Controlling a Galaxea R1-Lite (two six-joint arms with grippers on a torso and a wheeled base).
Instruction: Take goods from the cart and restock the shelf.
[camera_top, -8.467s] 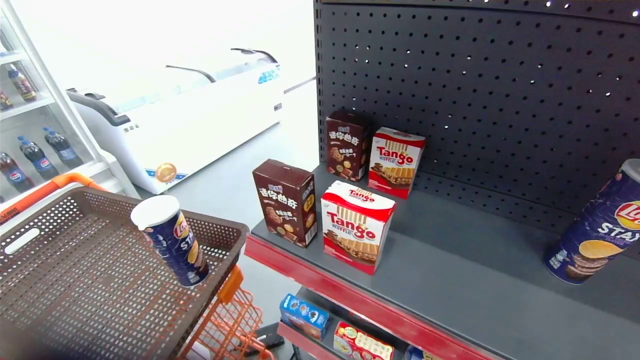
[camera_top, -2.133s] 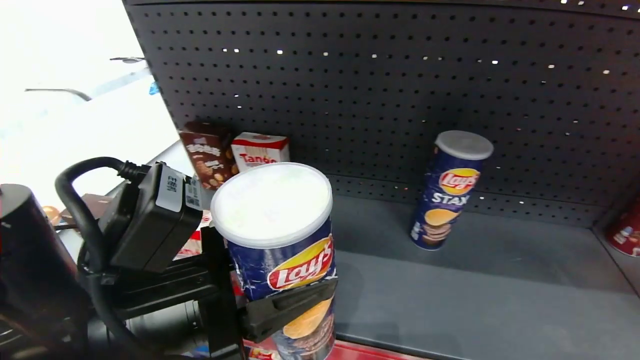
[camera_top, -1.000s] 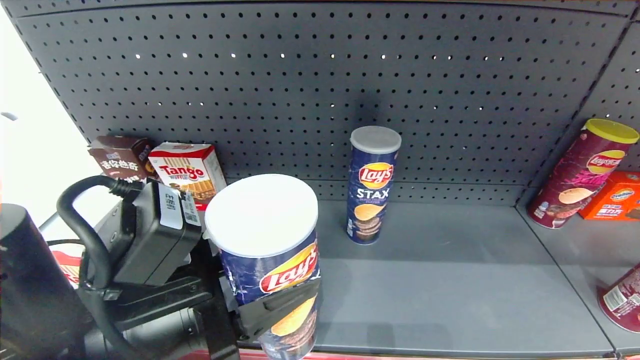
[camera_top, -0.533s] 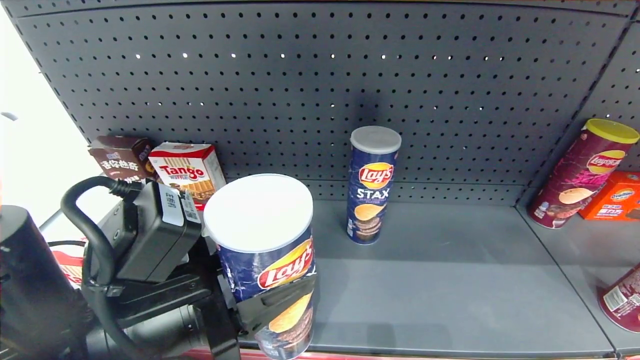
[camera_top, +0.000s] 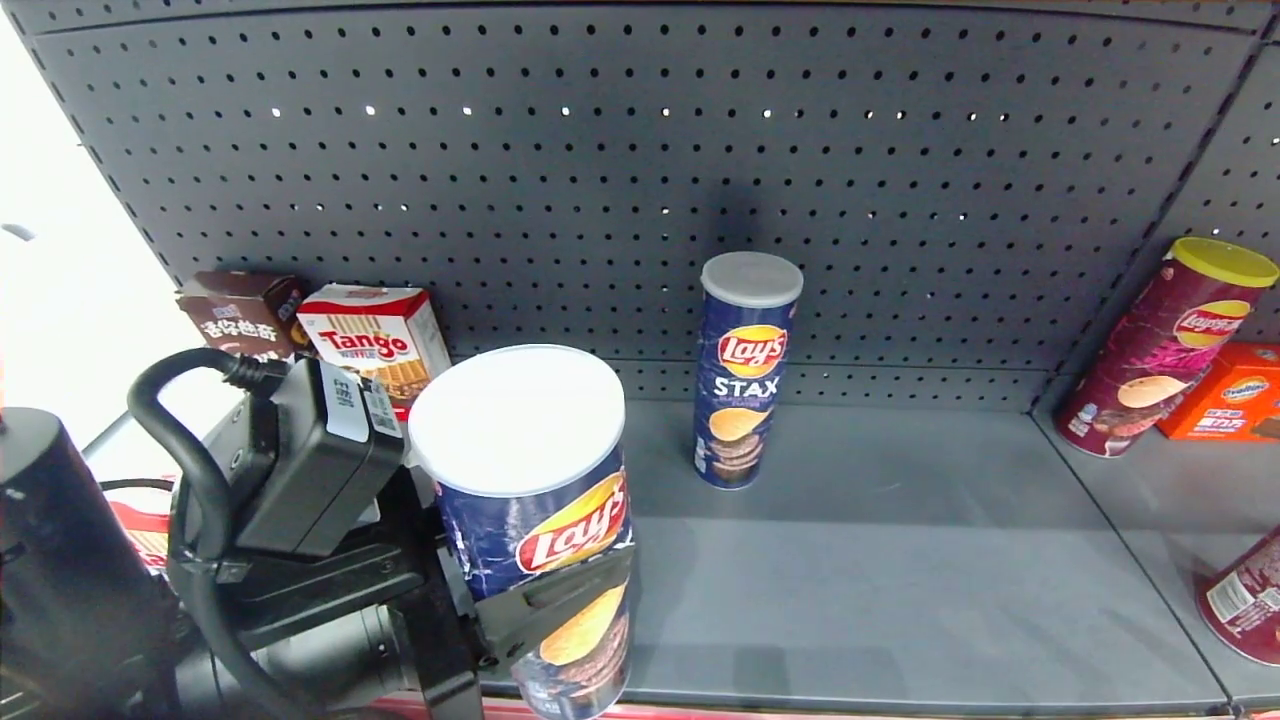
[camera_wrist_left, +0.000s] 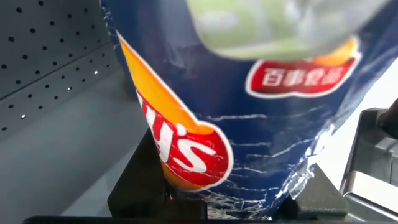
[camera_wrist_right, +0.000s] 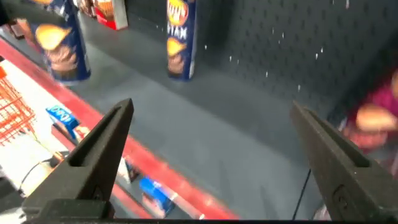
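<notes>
My left gripper (camera_top: 530, 592) is shut on a blue chips can (camera_top: 530, 500) with a white lid. It holds the can upright over the front left part of the grey shelf (camera_top: 900, 600). In the left wrist view the held can (camera_wrist_left: 249, 124) sits between the dark fingers (camera_wrist_left: 140, 186). A second blue chips can (camera_top: 748, 370) stands at the back of the shelf against the pegboard. My right gripper (camera_wrist_right: 211, 106) is open and empty, out in front of the shelf's red edge (camera_wrist_right: 149, 163). From there I see the standing can (camera_wrist_right: 180, 37) and the held can (camera_wrist_right: 62, 43).
A brown box (camera_top: 240, 312) and a red-and-white wafer box (camera_top: 372, 338) stand at the back left. A maroon can (camera_top: 1160, 350), an orange box (camera_top: 1222, 392) and another can (camera_top: 1245, 610) are at the right. The shelf floor between the blue cans and the maroon can is bare.
The can that stood in the cart basket is now in my left gripper at the shelf, and the camera has swung right. Over the last second the can has barely shifted.
</notes>
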